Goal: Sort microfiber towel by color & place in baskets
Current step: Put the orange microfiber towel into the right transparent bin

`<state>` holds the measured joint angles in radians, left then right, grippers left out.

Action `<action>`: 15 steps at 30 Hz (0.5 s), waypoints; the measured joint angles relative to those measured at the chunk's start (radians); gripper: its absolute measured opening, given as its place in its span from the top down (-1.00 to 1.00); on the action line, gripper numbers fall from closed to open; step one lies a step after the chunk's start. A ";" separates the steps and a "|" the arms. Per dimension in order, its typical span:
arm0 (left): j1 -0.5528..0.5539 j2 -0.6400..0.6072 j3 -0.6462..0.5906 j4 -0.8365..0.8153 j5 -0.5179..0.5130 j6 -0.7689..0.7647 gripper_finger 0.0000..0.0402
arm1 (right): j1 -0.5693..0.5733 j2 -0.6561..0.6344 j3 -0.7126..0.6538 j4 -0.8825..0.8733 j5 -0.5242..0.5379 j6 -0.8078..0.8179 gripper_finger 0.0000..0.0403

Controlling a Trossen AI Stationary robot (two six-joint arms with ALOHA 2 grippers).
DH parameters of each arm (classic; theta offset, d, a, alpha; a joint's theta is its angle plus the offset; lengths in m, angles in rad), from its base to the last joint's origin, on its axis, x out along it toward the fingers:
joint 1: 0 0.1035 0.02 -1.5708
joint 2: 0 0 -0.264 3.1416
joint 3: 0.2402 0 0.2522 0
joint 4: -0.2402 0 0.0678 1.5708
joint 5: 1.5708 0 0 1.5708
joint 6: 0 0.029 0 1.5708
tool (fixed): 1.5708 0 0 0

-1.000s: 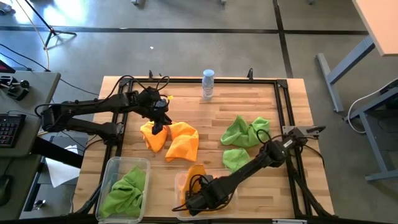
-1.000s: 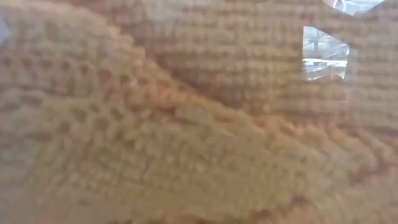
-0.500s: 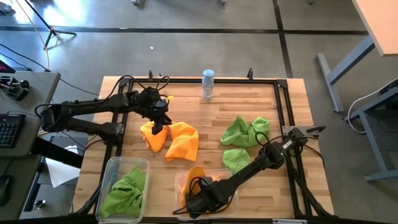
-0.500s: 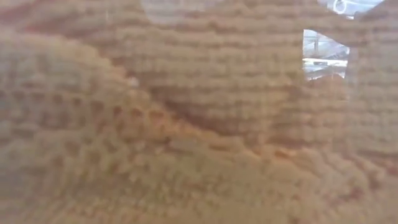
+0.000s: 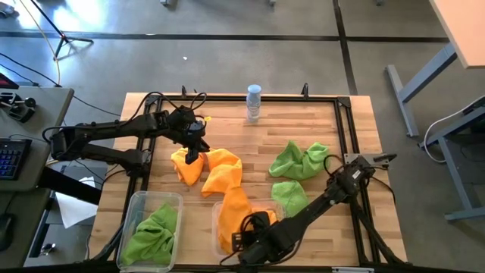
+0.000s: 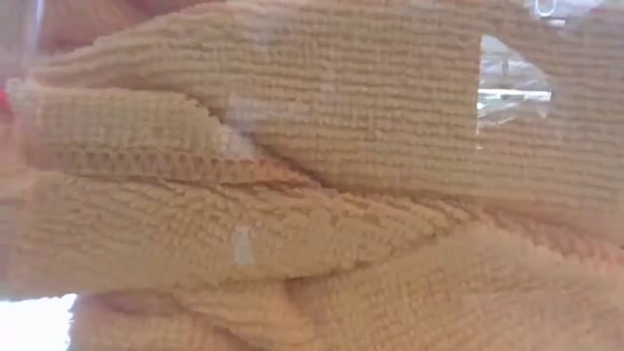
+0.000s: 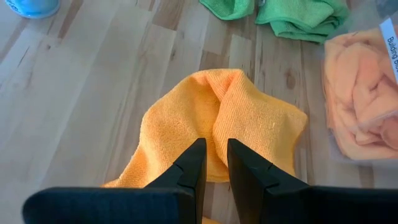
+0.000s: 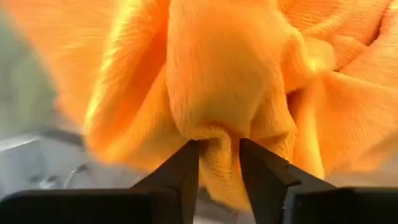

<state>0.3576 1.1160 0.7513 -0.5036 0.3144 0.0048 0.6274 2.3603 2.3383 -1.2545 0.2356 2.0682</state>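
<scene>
Two orange towels (image 5: 206, 168) lie bunched at the table's middle left, and my left gripper (image 5: 195, 149) hovers above them, nearly shut. A third orange towel (image 5: 233, 220) fills the narrower clear basket (image 5: 217, 244) at the near edge and blocks the low view (image 6: 312, 195). My right gripper (image 5: 250, 243) is raised above that basket, open, with a fold of that towel (image 8: 217, 124) between its fingers. Two green towels (image 5: 299, 161) lie at the right. Another green towel (image 5: 155, 231) lies in the wider basket (image 5: 139, 199) at the near left. My left gripper holds nothing between its two fingers, coming from above and slanting down. The left orange towel lies slack on the table. My right gripper's open fingers (image 8: 186, 171) stand on either side of a hanging fold (image 8: 217, 158) of the basket's orange towel, and the cloth brushes both.
A small clear bottle with a blue cap (image 5: 253, 102) stands at the table's far edge. A black frame (image 5: 345, 152) runs round the tabletop. Bare wood shows between the orange and green towels and toward the far right.
My right gripper has risen above the narrower basket. The orange towel there, a narrow upright bunch before, has been pulled up and stretches past the basket's far rim.
</scene>
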 joint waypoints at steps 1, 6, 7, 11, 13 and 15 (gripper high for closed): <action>0.000 0.000 0.000 0.000 0.000 0.000 0.75 | 0.002 -0.013 0.000 0.001 0.001 0.000 0.41; 0.000 0.000 0.000 0.000 0.000 0.000 0.75 | 0.011 -0.072 0.001 -0.031 0.055 0.042 0.39; 0.000 0.000 0.000 0.000 0.000 0.000 0.75 | 0.013 -0.084 0.001 -0.039 0.067 0.046 0.41; 0.000 0.000 0.000 0.000 0.000 -0.001 0.75 | 0.025 -0.125 0.002 -0.071 0.195 0.044 0.48; 0.000 0.000 0.000 0.000 0.000 0.000 0.75 | 0.022 -0.127 0.002 -0.073 0.316 0.019 0.52; 0.000 0.000 0.000 0.000 0.000 -0.001 0.75 | 0.003 -0.125 0.002 -0.060 0.396 -0.022 0.58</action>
<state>0.3576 1.1160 0.7513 -0.5037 0.3145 0.0040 0.6307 2.2349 2.3402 -1.3148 0.6318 2.0463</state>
